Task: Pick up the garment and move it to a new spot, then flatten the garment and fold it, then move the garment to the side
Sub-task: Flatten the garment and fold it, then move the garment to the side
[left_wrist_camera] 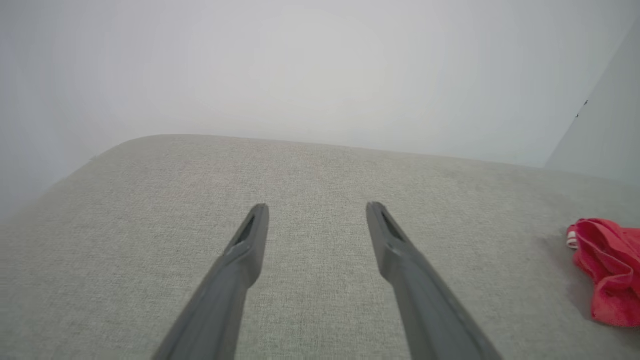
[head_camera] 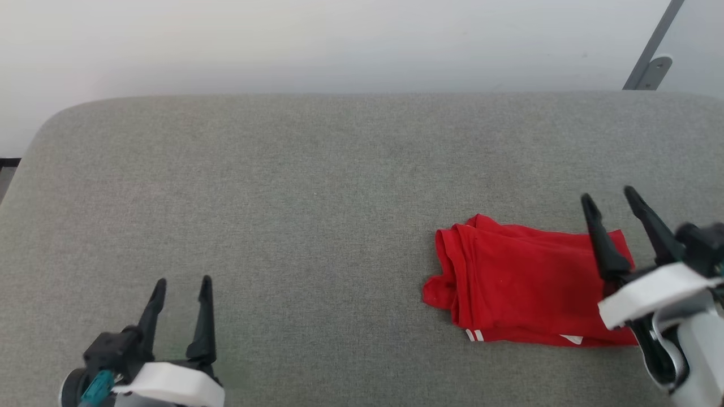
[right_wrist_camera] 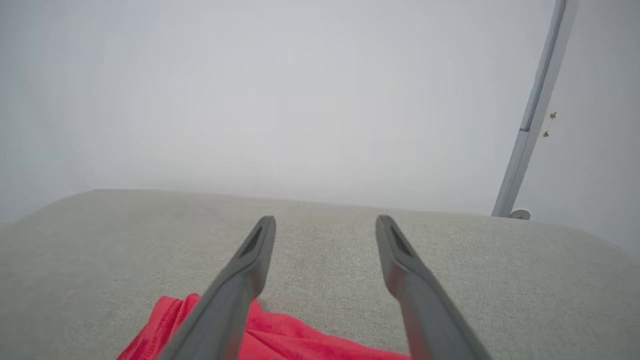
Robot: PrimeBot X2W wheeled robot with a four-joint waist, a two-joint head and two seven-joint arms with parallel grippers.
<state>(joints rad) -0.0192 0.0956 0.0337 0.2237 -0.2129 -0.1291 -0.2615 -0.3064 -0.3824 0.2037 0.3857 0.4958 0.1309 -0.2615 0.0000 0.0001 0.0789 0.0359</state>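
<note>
The garment point(head_camera: 520, 282) is a bright red shirt folded into a compact rectangle on the right half of the grey fabric surface point(head_camera: 317, 186), with small white trim along its near edge. My right gripper point(head_camera: 612, 196) hovers open over the garment's right end, its fingers empty. The right wrist view has the garment point(right_wrist_camera: 280, 340) below and behind the open right gripper point(right_wrist_camera: 325, 222). My left gripper point(head_camera: 182, 281) stands open at the lower left, far from the garment. From the left wrist, the left gripper point(left_wrist_camera: 317, 207) is open over bare fabric, the garment point(left_wrist_camera: 607, 267) at the right edge.
A pale wall point(head_camera: 339, 39) runs behind the grey surface, whose far-left corner point(head_camera: 62, 116) is rounded. A grey metal post point(head_camera: 650, 56) with a bracket rises at the far right. Bare fabric lies between the left gripper and the garment.
</note>
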